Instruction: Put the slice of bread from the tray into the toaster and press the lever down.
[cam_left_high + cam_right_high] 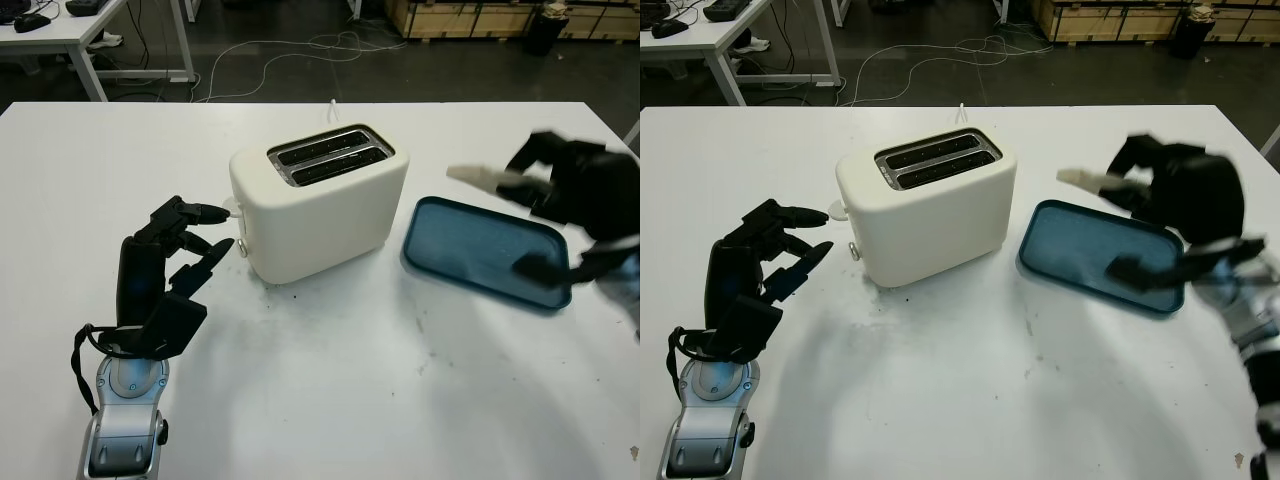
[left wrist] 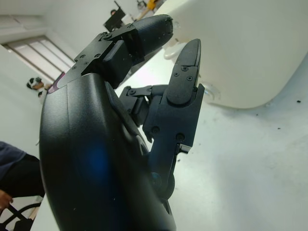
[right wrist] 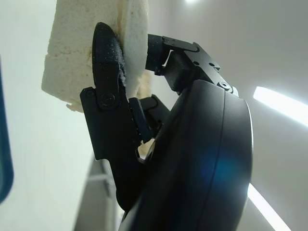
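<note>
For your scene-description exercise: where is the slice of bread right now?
The slice of bread is gripped in the right hand, held above the blue tray, to the right of the toaster.

1. White table (image 1: pixel 330 400) with a cream two-slot toaster (image 1: pixel 320 205) sitting in the middle, both slots empty.
2. Blue tray (image 1: pixel 480 250) lies just to the right of the toaster, nothing on it.
3. Right hand (image 1: pixel 570 195) is up above the tray's far right side, gripping the slice of bread (image 1: pixel 480 177), which sticks out toward the toaster.
4. Left hand (image 1: pixel 175 250) is just left of the toaster, holding nothing, one fingertip right by the lever (image 1: pixel 236 210) on the end.
5. White cable (image 1: pixel 300 50) trails over the dark floor behind the table.
</note>
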Action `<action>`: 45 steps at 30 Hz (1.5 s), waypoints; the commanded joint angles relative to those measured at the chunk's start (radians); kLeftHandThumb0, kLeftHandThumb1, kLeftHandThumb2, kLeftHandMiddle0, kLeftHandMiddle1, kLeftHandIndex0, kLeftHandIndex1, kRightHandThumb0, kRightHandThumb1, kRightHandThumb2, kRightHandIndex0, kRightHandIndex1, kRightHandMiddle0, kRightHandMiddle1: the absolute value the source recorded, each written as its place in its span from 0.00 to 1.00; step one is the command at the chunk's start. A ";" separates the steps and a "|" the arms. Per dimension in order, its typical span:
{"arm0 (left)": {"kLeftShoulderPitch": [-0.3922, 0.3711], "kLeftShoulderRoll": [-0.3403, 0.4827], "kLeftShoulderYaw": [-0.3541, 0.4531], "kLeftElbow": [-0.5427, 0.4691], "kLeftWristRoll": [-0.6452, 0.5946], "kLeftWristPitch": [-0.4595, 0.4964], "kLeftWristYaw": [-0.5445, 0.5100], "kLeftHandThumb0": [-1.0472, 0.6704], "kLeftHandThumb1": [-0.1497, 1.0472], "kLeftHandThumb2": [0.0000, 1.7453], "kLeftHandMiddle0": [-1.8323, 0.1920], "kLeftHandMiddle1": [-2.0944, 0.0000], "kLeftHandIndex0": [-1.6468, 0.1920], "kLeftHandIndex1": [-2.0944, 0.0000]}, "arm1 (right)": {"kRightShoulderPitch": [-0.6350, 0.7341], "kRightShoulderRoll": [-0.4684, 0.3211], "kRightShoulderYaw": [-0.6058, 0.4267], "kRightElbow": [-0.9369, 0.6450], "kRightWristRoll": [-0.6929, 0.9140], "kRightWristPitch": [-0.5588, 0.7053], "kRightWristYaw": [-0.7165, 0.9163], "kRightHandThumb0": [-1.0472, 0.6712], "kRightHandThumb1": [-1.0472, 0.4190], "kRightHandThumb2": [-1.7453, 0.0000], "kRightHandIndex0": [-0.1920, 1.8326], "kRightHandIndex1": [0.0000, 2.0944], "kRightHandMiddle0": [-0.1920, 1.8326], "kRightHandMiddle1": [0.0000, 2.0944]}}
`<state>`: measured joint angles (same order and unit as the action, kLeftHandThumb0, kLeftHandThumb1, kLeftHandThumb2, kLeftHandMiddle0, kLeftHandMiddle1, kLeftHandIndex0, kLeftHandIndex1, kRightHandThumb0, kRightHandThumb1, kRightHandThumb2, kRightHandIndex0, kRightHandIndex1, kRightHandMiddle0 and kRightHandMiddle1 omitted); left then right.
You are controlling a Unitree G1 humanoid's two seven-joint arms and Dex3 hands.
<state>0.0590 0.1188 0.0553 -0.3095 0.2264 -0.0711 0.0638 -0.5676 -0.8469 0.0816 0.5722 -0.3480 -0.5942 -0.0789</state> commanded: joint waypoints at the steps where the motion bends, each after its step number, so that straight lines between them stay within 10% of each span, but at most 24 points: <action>1: -0.005 -0.007 -0.006 0.002 -0.007 0.002 0.000 0.49 0.89 0.08 0.62 0.28 0.57 0.55 | -0.130 -0.005 -0.024 0.064 0.132 -0.020 0.194 0.30 0.09 0.85 0.55 0.83 0.44 0.83; 9: -0.007 -0.005 -0.006 0.004 -0.008 0.003 -0.001 0.49 0.89 0.07 0.62 0.28 0.57 0.54 | -0.484 0.097 -0.048 0.370 0.293 -0.060 0.582 0.34 0.09 0.90 0.57 0.83 0.48 0.83; 21: -0.002 -0.015 -0.011 -0.013 0.007 0.032 0.009 0.49 0.89 0.07 0.61 0.29 0.57 0.55 | -0.827 0.301 0.036 0.604 0.166 0.128 0.658 0.33 0.09 0.91 0.62 0.83 0.54 0.83; 45: 0.011 -0.024 -0.012 -0.023 0.017 0.041 0.013 0.48 0.89 0.08 0.63 0.26 0.59 0.53 | -0.826 0.496 0.145 0.688 0.020 0.172 0.719 0.30 0.09 0.89 0.63 0.83 0.54 0.83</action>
<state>0.0665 0.0977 0.0461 -0.3205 0.2354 -0.0403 0.0680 -1.4097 -0.3478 0.2228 1.2582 -0.3252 -0.4285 0.6292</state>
